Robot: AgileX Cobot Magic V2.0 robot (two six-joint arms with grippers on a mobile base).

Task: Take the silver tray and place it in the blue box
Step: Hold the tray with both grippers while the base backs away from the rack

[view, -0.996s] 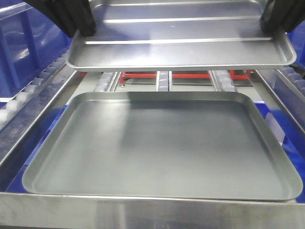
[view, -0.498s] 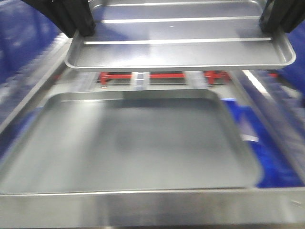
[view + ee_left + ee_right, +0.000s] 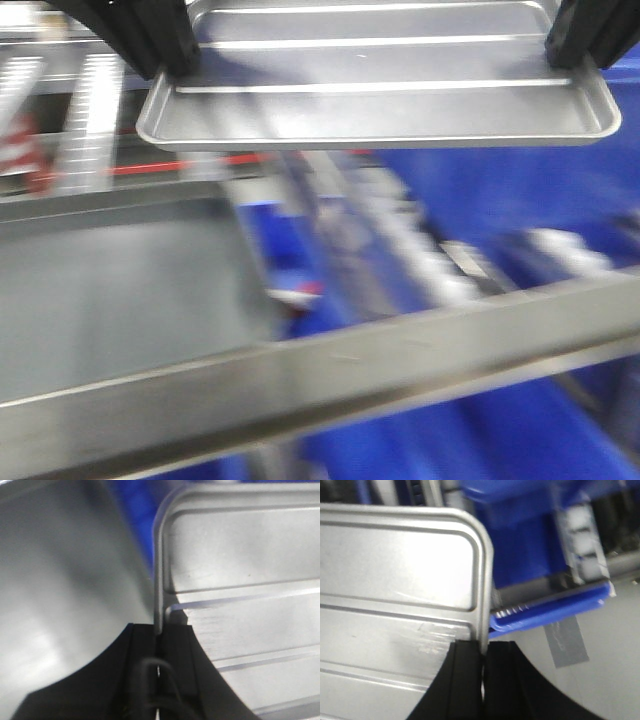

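I hold the shiny ribbed silver tray [image 3: 380,90] level in the air at the top of the front view, one gripper on each short side. My left gripper [image 3: 165,62] is shut on its left rim; in the left wrist view the black jaws [image 3: 159,630] pinch the rim of the tray [image 3: 240,580]. My right gripper [image 3: 580,55] is shut on its right rim, as the right wrist view [image 3: 482,647] shows, with the tray [image 3: 395,595] to the left. Blurred blue plastic [image 3: 500,190] lies below at right, and a blue box [image 3: 530,545] with a thick rim shows past the tray's edge.
The dull matte grey tray [image 3: 100,290] lies low at left in the front view and under the left jaws [image 3: 60,590]. A steel rail [image 3: 330,375] crosses the foreground. Roller tracks [image 3: 90,100] run behind. A grey floor with a tape patch [image 3: 567,640] lies at right.
The whole background has swept to the left: the matte tray slid from centre to far left and blue plastic came into view at right. The silver tray stays gripped in the same place in the picture.
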